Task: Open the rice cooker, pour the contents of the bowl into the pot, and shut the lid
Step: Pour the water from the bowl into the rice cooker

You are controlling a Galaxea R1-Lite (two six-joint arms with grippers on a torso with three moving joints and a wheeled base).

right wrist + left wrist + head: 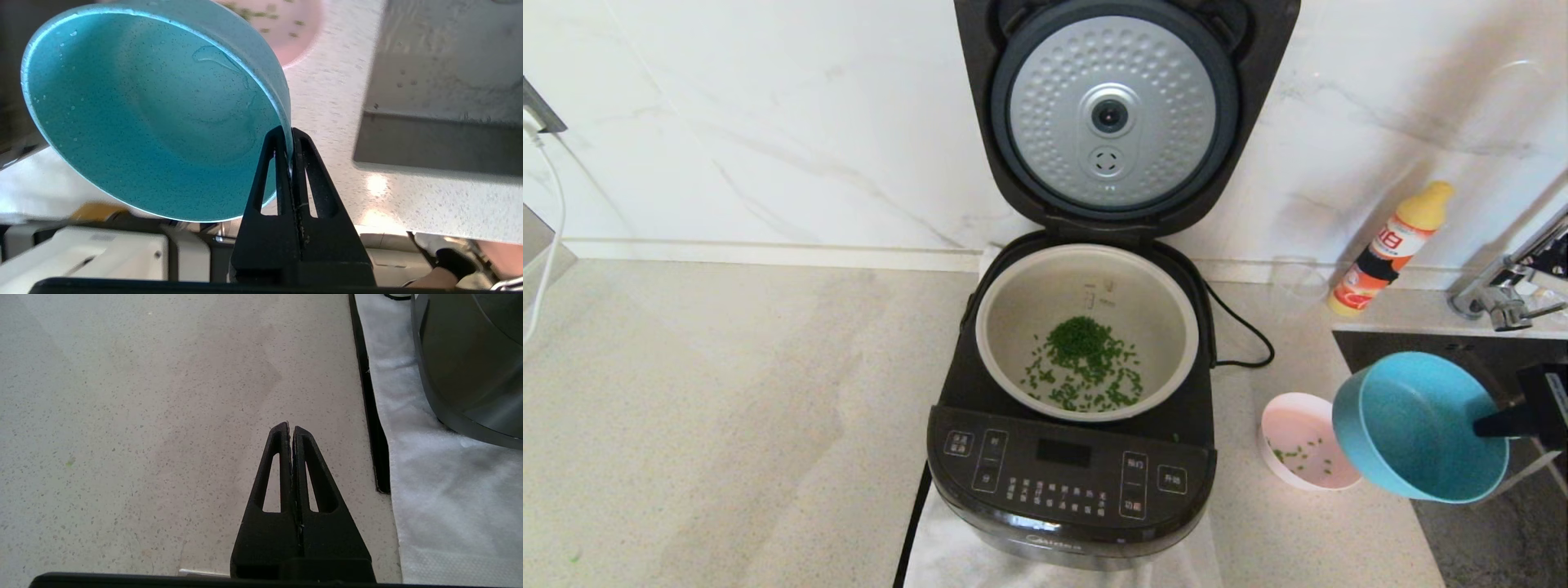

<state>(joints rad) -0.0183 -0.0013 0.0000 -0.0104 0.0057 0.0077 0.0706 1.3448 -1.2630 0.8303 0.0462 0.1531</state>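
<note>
The black rice cooker (1070, 482) stands in the middle of the counter, its lid (1115, 114) raised upright and showing the dimpled silver plate. The pale pot (1086, 331) inside holds a pile of chopped green bits (1082, 359). To the cooker's right my right gripper (289, 134) is shut on the rim of a tilted blue bowl (1417, 425), held above the counter's right edge; inside it I see clear water and droplets (155, 114). My left gripper (291, 428) is shut and empty over bare counter left of the cooker (470, 355); it does not show in the head view.
A pink bowl (1303, 441) with a few green bits sits on the counter just left of the blue bowl. A yellow-capped bottle (1388, 249) and a clear cup (1297, 282) stand by the wall. A sink (1486, 359) with a tap (1503, 286) lies at the right. White padding (429, 477) lies under the cooker.
</note>
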